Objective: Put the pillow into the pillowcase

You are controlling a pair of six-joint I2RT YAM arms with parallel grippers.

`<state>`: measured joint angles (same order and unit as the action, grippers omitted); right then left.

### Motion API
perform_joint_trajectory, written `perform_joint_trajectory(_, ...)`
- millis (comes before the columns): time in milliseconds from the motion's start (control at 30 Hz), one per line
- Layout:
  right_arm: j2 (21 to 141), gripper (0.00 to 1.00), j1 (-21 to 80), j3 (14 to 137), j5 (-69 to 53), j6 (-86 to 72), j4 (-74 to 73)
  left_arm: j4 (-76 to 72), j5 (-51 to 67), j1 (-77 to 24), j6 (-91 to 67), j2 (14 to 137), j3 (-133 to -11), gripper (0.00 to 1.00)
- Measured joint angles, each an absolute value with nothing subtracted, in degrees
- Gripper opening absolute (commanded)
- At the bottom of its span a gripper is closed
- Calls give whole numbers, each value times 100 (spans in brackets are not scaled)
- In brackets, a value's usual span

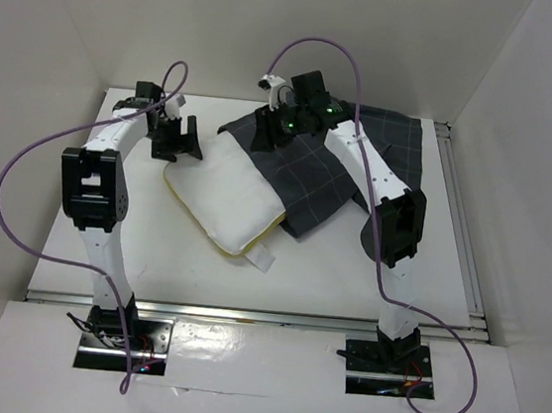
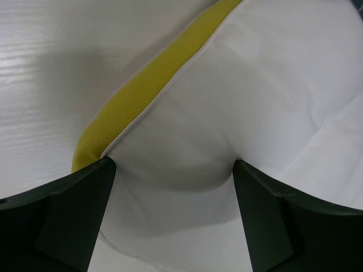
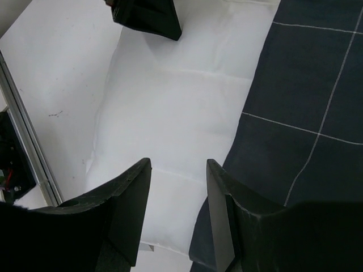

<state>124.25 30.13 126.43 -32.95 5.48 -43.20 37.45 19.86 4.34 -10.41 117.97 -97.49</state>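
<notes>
White laminate covers the table [image 1: 62, 242], which fills most of the overhead view and has pale walls on three sides. Both arms reach from their bases at the near edge toward the far half.

On the far right of the table lies the pillowcase [image 1: 329, 178], dark grey with a thin pale grid, rumpled and spread flat. From the right wrist its grid lines show clearly [image 3: 306, 85].

The pillow [image 1: 227, 196] lies just left of it, in the middle of the table, turned at an angle. Its right edge touches the pillowcase, but I cannot tell which lies over which. It is outside the case. A yellow band [image 2: 153, 79] runs along its left edge, and the puffy white face [image 2: 255, 85] fills the left wrist view.

The left gripper [image 1: 179, 141] sits at the pillow's far left corner. Its fingers are spread wide [image 2: 173, 170] with the pillow's edge bulging between them; I cannot tell whether they press the fabric.

The right gripper [image 1: 270, 131] hangs over the far end, where pillow and pillowcase meet. Its fingers stand a little apart [image 3: 178, 170] and hold nothing, with the white pillow [image 3: 176, 113] showing below them.

A small white tag [image 1: 263, 260] sticks out at the pillow's near corner
</notes>
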Motion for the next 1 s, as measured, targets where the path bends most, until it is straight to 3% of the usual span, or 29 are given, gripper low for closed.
perform_joint_trajectory(300, 12429, 51, 3013, 12669, -3164, 548, -4383, 3900, 3105, 744, -875, 12392, -10149, 100)
perform_joint_trajectory(1000, 12473, 51, 3013, 12678, -3238, 694, -4554, 4021, 3395, 1387, -34, 12066, -9856, 100)
